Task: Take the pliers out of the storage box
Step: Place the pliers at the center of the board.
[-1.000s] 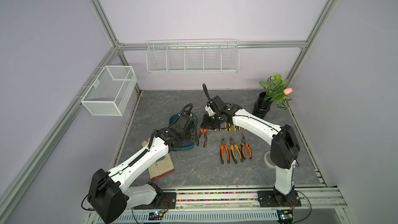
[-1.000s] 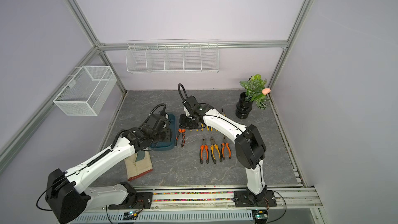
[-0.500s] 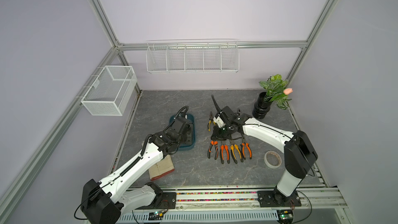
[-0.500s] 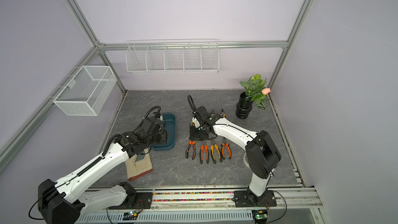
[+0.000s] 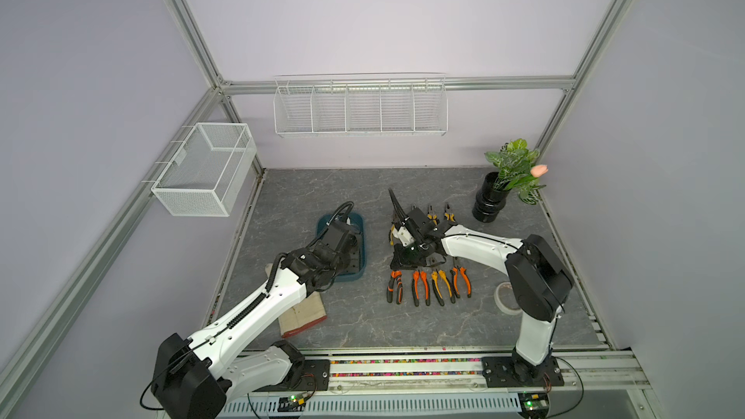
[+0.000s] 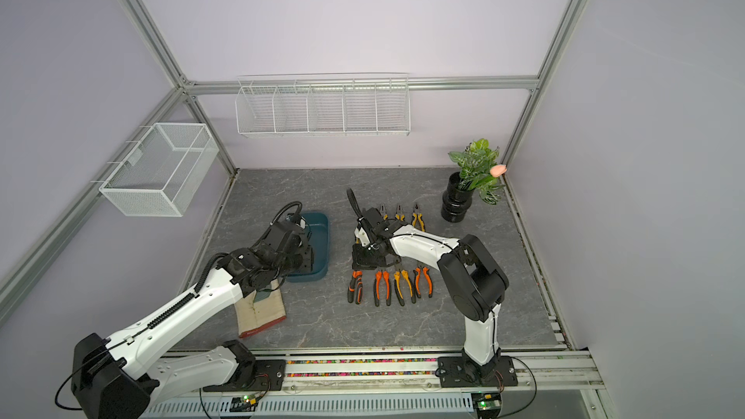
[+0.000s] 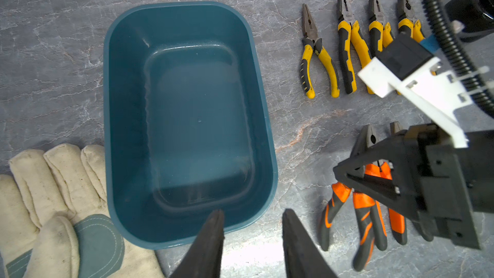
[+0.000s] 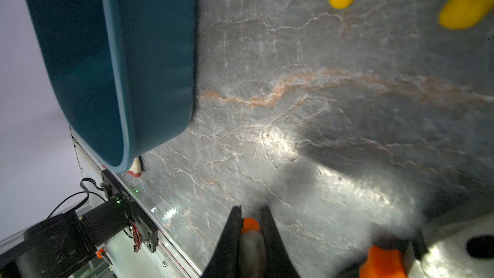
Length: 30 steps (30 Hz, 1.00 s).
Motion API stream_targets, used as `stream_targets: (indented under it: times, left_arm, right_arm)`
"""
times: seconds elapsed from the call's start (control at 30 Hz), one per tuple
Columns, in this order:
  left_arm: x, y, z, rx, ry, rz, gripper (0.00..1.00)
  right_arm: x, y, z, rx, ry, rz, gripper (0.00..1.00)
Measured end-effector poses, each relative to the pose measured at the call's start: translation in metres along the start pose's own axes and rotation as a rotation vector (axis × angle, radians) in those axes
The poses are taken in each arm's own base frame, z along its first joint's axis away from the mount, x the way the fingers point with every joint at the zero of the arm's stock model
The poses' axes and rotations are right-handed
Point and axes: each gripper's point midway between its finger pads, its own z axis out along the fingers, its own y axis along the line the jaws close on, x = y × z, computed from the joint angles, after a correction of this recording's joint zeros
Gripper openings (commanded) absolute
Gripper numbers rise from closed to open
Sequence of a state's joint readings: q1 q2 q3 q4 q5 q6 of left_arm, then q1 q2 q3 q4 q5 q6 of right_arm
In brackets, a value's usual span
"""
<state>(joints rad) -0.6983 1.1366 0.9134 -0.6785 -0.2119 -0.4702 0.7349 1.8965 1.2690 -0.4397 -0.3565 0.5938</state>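
Right arm reaches low over the table (image 5: 363,324), right gripper (image 8: 250,209) pinching an orange handle of the pliers (image 5: 394,284) nearest the box (image 7: 125,129). Left gripper (image 7: 253,212), fingers apart, hovers over the box's near end; all eight pliers lie outside it.

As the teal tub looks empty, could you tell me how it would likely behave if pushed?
Empty moulded plastic, so the storage box is probably light and stiff. Low walls and a broad base suggest sliding, not tipping.
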Motion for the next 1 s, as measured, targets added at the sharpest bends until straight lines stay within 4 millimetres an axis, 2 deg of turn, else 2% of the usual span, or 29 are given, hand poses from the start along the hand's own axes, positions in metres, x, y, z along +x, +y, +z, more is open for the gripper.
stream_targets:
  times: [0.23,0.33,0.5,0.63,1.0]
  left_arm:
    - [0.001,0.000,0.000,-0.001,0.002,0.001,0.39]
    - [0.001,0.000,0.000,-0.001,0.002,0.001,0.39]
    - [0.001,0.000,0.001,-0.001,0.002,0.001,0.39]
    - [0.001,0.000,0.001,-0.001,0.002,0.002,0.39]
    - [0.003,0.001,0.004,-0.008,0.016,0.005,0.39]
  right_arm:
    - [-0.005,-0.001,0.008,-0.003,0.010,0.006,0.11]
    - [-0.005,-0.001,0.009,-0.003,0.011,0.007,0.16]
    - [-0.005,-0.012,0.016,0.027,0.020,0.019,0.21]
    - [-0.003,-0.022,0.022,0.051,0.034,0.036,0.22]
    - [-0.002,-0.029,0.022,0.079,0.038,0.049,0.27]
